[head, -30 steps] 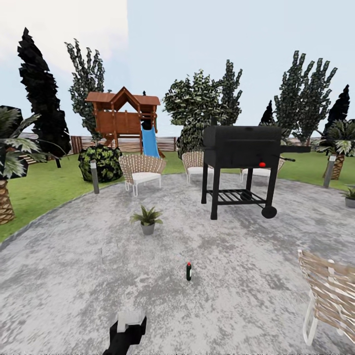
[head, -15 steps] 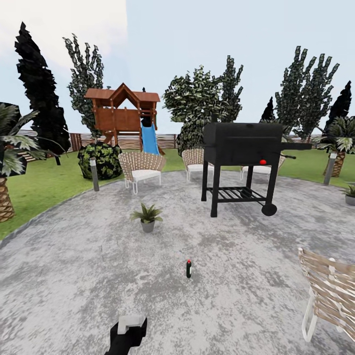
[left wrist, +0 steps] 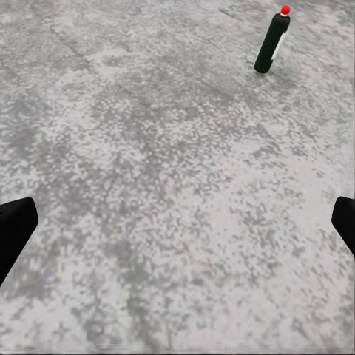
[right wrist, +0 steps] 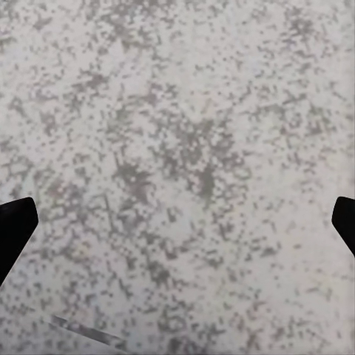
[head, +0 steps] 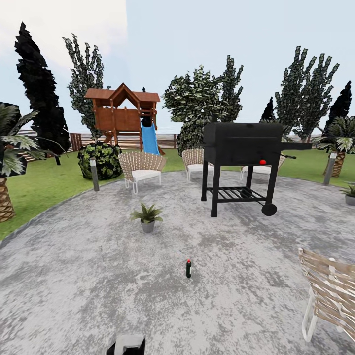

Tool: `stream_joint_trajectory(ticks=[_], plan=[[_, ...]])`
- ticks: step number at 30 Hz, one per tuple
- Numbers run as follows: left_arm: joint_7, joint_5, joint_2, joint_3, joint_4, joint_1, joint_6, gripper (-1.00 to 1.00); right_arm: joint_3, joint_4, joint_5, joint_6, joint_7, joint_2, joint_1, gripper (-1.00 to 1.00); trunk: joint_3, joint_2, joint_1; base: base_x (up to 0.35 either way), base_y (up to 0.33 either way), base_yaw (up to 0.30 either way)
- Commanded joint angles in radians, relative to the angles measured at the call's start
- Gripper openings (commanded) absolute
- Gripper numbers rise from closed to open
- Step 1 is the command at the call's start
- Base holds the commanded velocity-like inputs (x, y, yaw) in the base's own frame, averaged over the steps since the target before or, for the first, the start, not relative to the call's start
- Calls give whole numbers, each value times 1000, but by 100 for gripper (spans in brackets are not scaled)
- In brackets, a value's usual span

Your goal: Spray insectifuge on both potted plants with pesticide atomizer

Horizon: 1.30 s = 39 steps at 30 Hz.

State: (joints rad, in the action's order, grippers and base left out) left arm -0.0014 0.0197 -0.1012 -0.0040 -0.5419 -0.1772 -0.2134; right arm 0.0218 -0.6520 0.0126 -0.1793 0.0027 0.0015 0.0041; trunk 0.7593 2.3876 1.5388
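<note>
lower now at the head view's 6 o'clock, left gripper wide open and empty, approaching the bottle at 6; next, close in and grasp

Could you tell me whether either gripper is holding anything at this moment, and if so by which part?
Nothing is held. The left gripper and right gripper are both open over bare paving, and the pesticide atomizer stands upright on the patio, untouched.
</note>
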Motion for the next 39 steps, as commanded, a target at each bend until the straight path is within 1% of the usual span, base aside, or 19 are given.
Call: stream_joint_trajectory(ticks=[1,5,8,14,18,19,21,22,25,27,29,31,34,39], plan=[[0,2,0,0,1,5,-3,100,1,-3,1,-6,0,0,0,100,1,0,0,0,0,0],[0,2,0,2,-5,28,-4,100,2,-3,1,-6,-1,0,0,100,1,0,0,0,0,0],[0,0,1,1,-8,27,-3,100,3,-3,0,-7,-1,0,0,100,1,0,0,0,0,0],[4,-5,2,1,-39,-6,-1,100,3,-3,-7,-8,-6,0,0,100,1,0,0,0,0,0],[4,-25,2,1,-62,-24,0,100,3,-6,-10,-8,-4,-1,0,100,1,0,0,0,0,0],[4,-57,2,1,-229,-25,1,100,3,-7,-10,-9,-3,-2,0,100,1,0,0,0,0,0],[4,-87,-2,0,-276,-28,14,100,3,-15,-11,-9,-2,-3,0,100,1,0,0,0,0,0],[4,-92,-2,0,-285,-31,20,100,3,-16,-11,-9,-2,-3,0,100,1,0,0,0,0,0],[1,-103,-10,0,-308,-80,68,100,2,-29,-12,-9,-1,-3,0,100,1,0,0,0,0,0],[0,-105,-16,0,-312,-116,106,100,1,-54,-12,-9,-1,-3,0,100,1,0,0,0,0,0],[-1,-105,-21,-1,-312,-140,132,100,0,-83,-13,-10,-1,-3,0,100,1,0,0,0,0,0],[-1,-104,-22,-1,-311,-175,144,100,-2,-123,-13,-12,0,-3,0,100,1,0,0,0,0,0],[-1,-102,-20,1,-309,-202,148,100,-4,-155,-13,-13,0,-3,0,100,1,0,0,0,0,0],[0,-103,-18,4,-308,-214,142,100,-6,-169,-13,-14,0,-2,0,100,1,0,0,0,0,0]])
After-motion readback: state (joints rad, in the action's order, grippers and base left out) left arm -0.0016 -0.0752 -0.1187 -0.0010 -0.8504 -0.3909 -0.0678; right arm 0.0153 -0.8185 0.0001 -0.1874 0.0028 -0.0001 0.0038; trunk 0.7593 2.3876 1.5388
